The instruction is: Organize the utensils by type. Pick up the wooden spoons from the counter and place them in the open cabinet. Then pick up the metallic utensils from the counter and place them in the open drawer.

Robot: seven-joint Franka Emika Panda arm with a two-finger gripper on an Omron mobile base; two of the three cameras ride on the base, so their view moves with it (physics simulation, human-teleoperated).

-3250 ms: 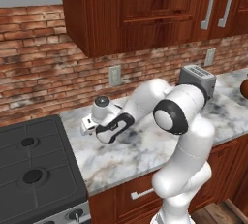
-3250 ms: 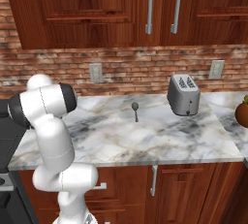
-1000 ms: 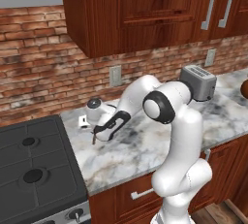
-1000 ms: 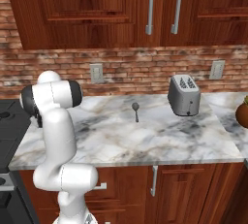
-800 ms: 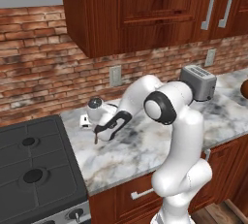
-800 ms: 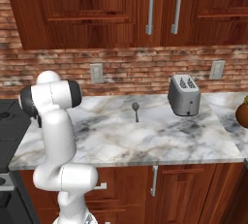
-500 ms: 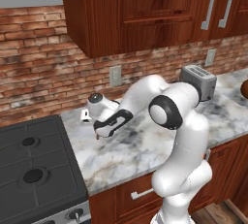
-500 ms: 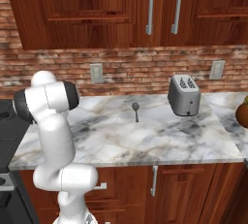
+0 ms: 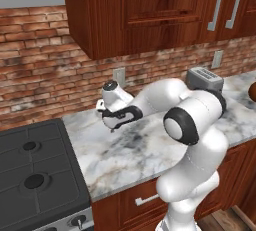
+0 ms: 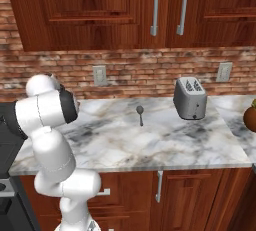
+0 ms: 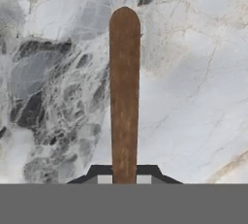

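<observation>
My gripper (image 11: pixel 124 177) is shut on the handle of a brown wooden spoon (image 11: pixel 124 92). The handle points straight away from the fingers, over the marble counter (image 11: pixel 193 72), and the spoon's bowl is hidden in the hand. In the left base view the gripper (image 9: pixel 111 125) hovers a little above the counter (image 9: pixel 135 150), near the brick wall and just right of the stove. A small dark grey metal spoon (image 10: pixel 140 112) lies on the counter (image 10: pixel 150 140) close to the wall, left of the toaster. The open cabinet and the open drawer are out of view.
A black stove (image 9: pixel 35 175) adjoins the counter's left end. A silver toaster (image 10: pixel 190 97) stands at the back right, and a round brown object (image 10: pixel 250 117) sits at the far right edge. Wooden wall cabinets (image 10: pixel 125 5) hang overhead with doors shut.
The jaws finished closing on the wooden spoon's handle. The hand then lifted a little off the counter and shifted slightly right, carrying the spoon.
</observation>
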